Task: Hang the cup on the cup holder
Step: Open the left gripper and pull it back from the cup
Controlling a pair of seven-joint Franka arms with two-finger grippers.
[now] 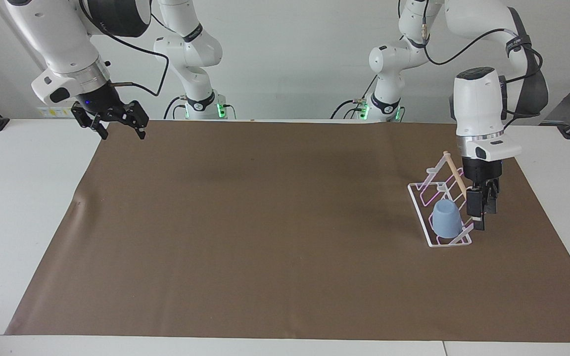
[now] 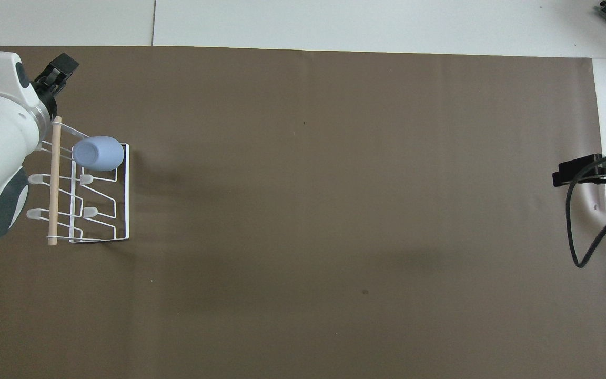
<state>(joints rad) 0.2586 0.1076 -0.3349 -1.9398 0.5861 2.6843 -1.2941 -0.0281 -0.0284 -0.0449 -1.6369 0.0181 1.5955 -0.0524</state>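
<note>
Cup (image 1: 446, 219) sits inverted on cup holder (image 1: 426, 190), right of frame in the facing view. Left end effector (image 1: 480, 213) beside it, fingers apart, empty. Right end effector (image 1: 112, 121) waits upper left, fingers apart, empty.

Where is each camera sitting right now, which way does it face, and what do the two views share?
Facing view: high across the table, looking at both robots; both arms show, cut off at the top, left gripper beside the cup holder, right gripper waiting over the mat's corner.
Overhead view: above the robots' end, looking steeply down; only the left arm's wrist and the right gripper show.
Shared: the cup hung mouth-down on the holder.
</note>
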